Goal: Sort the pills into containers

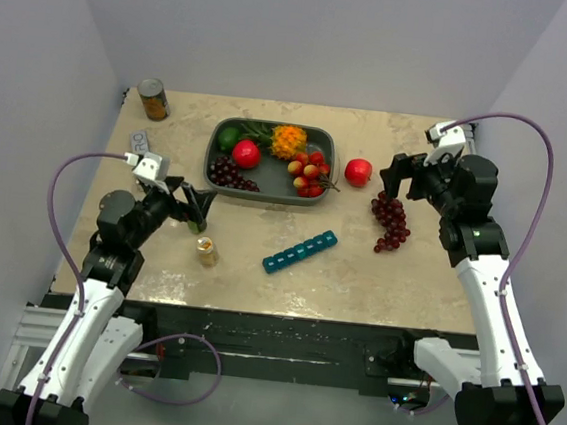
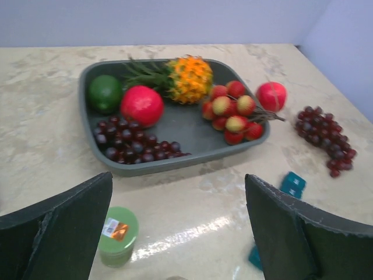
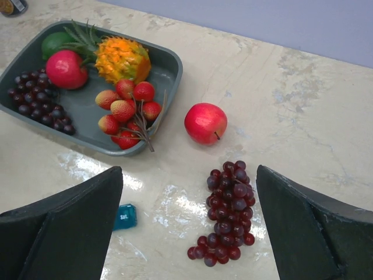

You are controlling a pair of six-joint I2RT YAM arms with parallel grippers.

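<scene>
Teal-blue strip of containers [image 1: 300, 252], where does it lie now?

It lies flat on the marble-pattern surface [image 1: 356, 290], slanted, near the middle of the front part, between the two arms. It is on the near side of the grey tray [image 1: 265, 197] and apart from it. The cells are joined in one row.

And the left claw [image 2: 178, 181]?

Its jaws stand wide and hold nothing. It hangs over the left part of the surface and points toward the tray. In its wrist view a small bottle with a green lid [image 2: 118, 235] stands upright just beside the left finger, and one end of the strip shows by the right finger.

Is the right claw [image 3: 189, 172] like that as well?

Yes, it is spread wide and empty. It is above the right part of the surface, over a bunch of dark red grapes [image 3: 228, 214] that lies loose there. A red apple [image 3: 205, 122] sits between this bunch and the tray, touching neither.

What is in the tray?

A lime [image 2: 105, 93], a red round fruit [image 2: 141, 105], a small orange pineapple [image 2: 186, 79], a cluster of lychees [image 2: 233, 111] and dark grapes [image 2: 131, 143].

Anything else?

A round tin can [image 1: 154, 100] stands in the far left corner, well apart from the strip.
</scene>
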